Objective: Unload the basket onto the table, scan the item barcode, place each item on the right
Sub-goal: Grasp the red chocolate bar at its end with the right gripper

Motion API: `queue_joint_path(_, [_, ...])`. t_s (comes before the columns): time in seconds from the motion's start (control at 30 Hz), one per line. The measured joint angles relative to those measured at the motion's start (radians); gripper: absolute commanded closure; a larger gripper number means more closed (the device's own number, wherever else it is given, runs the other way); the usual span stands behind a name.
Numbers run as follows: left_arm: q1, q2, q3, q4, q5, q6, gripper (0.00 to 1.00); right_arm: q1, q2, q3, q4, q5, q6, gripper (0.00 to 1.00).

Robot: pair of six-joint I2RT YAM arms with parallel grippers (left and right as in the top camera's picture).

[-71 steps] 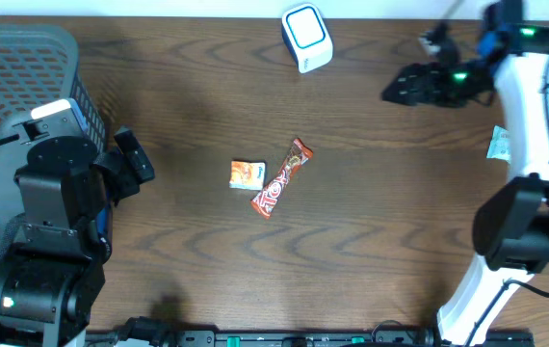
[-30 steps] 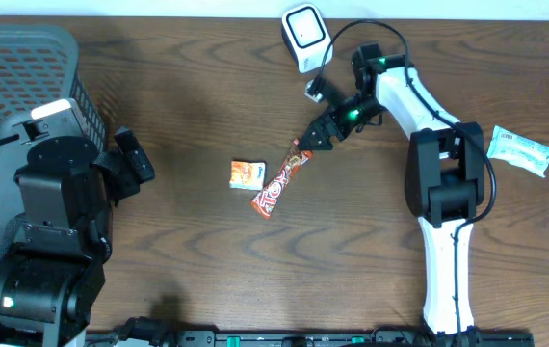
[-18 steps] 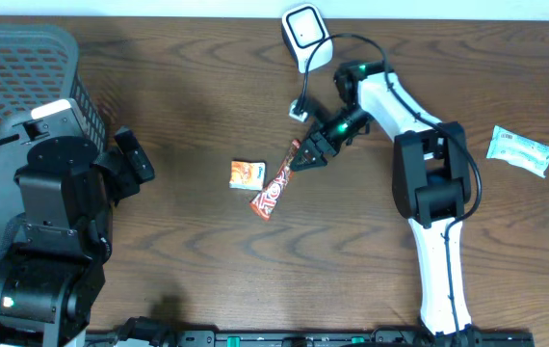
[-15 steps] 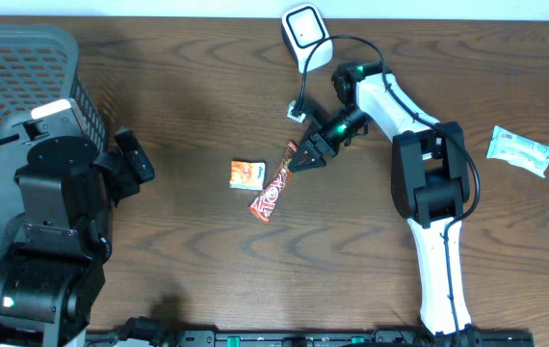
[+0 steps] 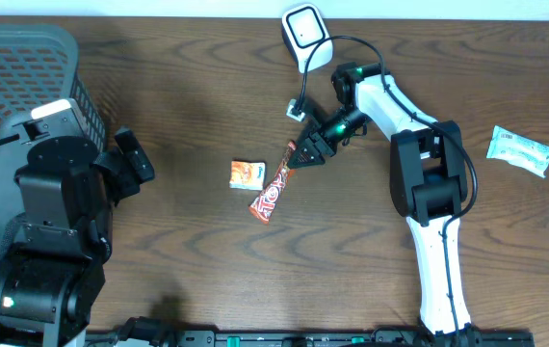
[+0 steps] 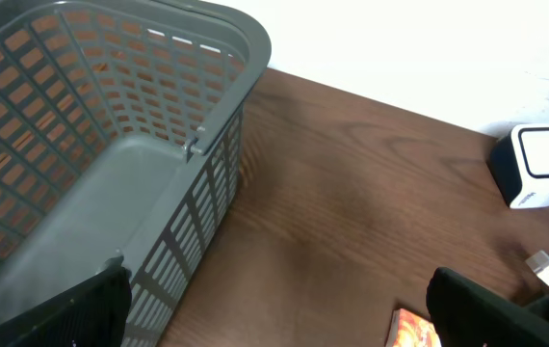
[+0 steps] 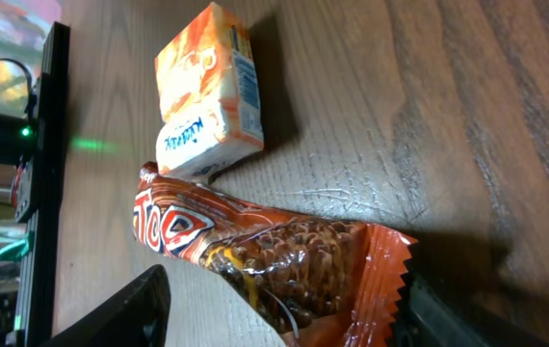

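An orange-red candy bar (image 5: 273,188) lies diagonally on the dark wooden table, and its printed wrapper pictures chocolate pieces (image 7: 284,255). My right gripper (image 5: 301,154) is down at the bar's upper crimped end. Its jaws stand open on either side of the wrapper, with a gap still showing at one finger (image 7: 111,313). No barcode shows on the bar. The white scanner (image 5: 306,36) stands at the table's far edge. My left gripper (image 6: 284,333) hovers open beside the basket with nothing between its fingers.
A small orange box (image 5: 247,173) lies just left of the candy bar (image 7: 207,92). A grey mesh basket (image 5: 24,48) fills the far left (image 6: 207,145). A pale blue-white packet (image 5: 519,150) lies at the right.
My right arm has swung in from the far right to the candy bar's upper end, and its jaws have narrowed around the wrapper. The left arm has not moved.
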Motion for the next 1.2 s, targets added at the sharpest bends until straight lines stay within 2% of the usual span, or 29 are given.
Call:
queue_joint_path(0.13, [0.000, 0.000, 0.000, 0.000, 0.000, 0.000, 0.02, 0.000, 0.003, 0.000, 0.008, 0.004, -0.013, 0.42])
queue_joint_path(0.17, [0.000, 0.000, 0.000, 0.000, 0.000, 0.000, 0.02, 0.000, 0.004, 0.000, 0.009, 0.004, -0.015, 0.46])
queue_joint_path(0.2, [0.000, 0.000, 0.000, 0.000, 0.000, 0.000, 0.02, 0.000, 0.005, 0.000, 0.009, 0.004, -0.019, 0.51])
queue_joint_path(0.23, [0.000, 0.000, 0.000, 0.000, 0.000, 0.000, 0.02, 0.000, 0.005, 0.000, 0.010, 0.007, -0.021, 0.62])
queue_joint_path(0.27, [0.000, 0.000, 0.000, 0.000, 0.000, 0.000, 0.02, 0.000, 0.007, 0.000, 0.010, 0.012, -0.025, 0.79])
queue_joint_path(0.3, [0.000, 0.000, 0.000, 0.000, 0.000, 0.000, 0.02, 0.000, 0.009, 0.000, 0.011, 0.020, -0.030, 0.85])
queue_joint_path(0.47, [0.000, 0.000, 0.000, 0.000, 0.000, 0.000, 0.02, 0.000, 0.026, -0.001, -0.002, 0.040, -0.032, 0.99])
queue_joint_path(0.87, [0.000, 0.000, 0.000, 0.000, 0.000, 0.000, 0.02, -0.001, 0.029, 0.013, -0.114, 0.082, -0.022, 0.99])
queue_joint_path(1.2, [0.000, 0.000, 0.000, 0.000, 0.000, 0.000, 0.02, -0.043, 0.036, 0.105, -0.229, 0.168, 0.065, 0.98])
